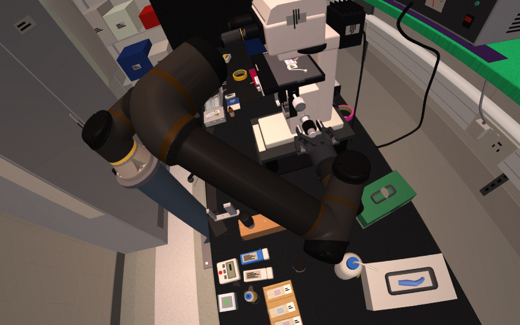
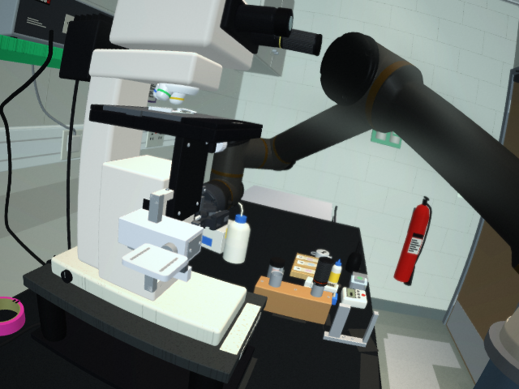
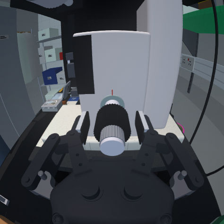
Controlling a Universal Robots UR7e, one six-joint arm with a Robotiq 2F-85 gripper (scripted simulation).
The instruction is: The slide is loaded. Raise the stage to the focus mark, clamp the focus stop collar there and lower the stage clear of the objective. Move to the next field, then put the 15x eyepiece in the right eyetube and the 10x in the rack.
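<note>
On the microscope's near side sits the focus knob, a black ribbed drum with a grey ribbed cap, under a red mark on the white body. My gripper is open and holds nothing, with the knob between its fingers. In the side camera the gripper is level with the knob at the microscope's base. The black stage carries the slide under the objectives. Two black eyepieces sit in the eyetubes. The wooden rack holds one eyepiece.
A white wash bottle stands by my wrist. A green box and a white glove box lie along the bench's right side. Slide boxes, a timer and small labelled boxes sit near the front. A black cable loops behind the microscope.
</note>
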